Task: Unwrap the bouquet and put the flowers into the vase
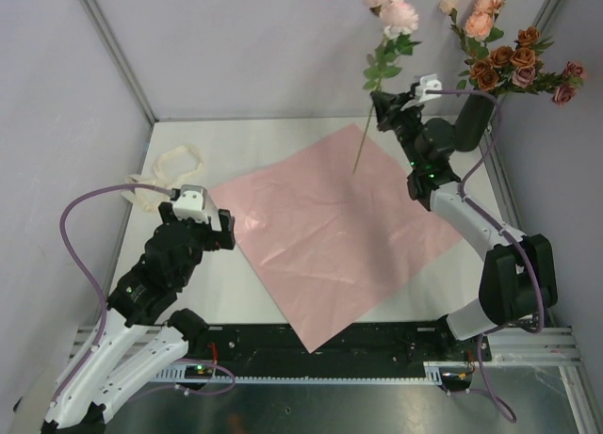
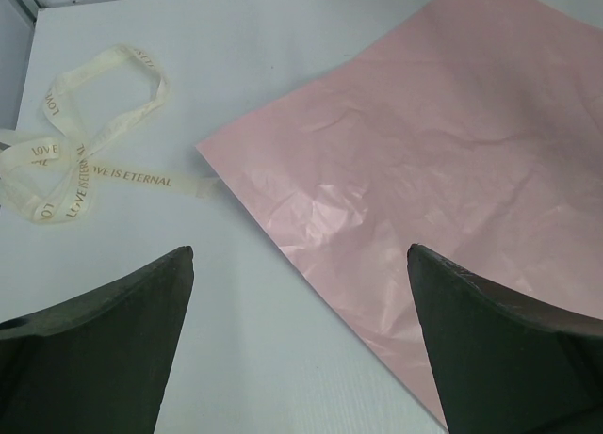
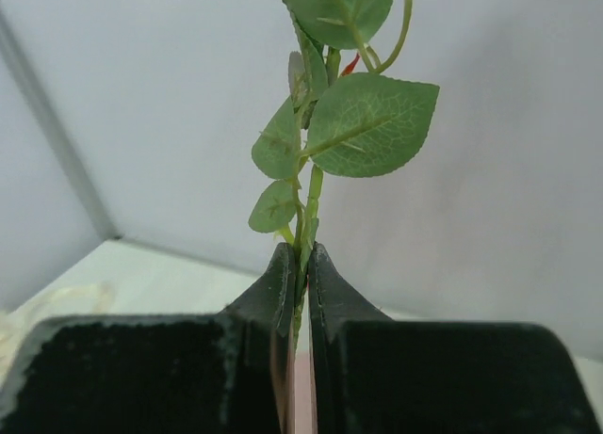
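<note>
The bouquet is undone: its pink paper sheet (image 1: 330,236) (image 2: 452,152) lies flat on the table. My right gripper (image 1: 382,104) (image 3: 301,255) is shut on the green stem of a flower (image 1: 391,15) (image 3: 367,123) with pale pink blooms, held upright in the air at the back. The stem's lower end hangs over the paper's far corner. Just right of it stands the black vase (image 1: 474,123), with several peach and rust-red flowers (image 1: 513,62) in it. My left gripper (image 1: 198,222) (image 2: 300,255) is open over the paper's left edge, holding nothing.
The cream ribbon (image 1: 170,170) (image 2: 75,161) lies loose on the white table at the left, beyond the left gripper. Pale walls enclose the table at the left, back and right; the vase stands close to the back right corner.
</note>
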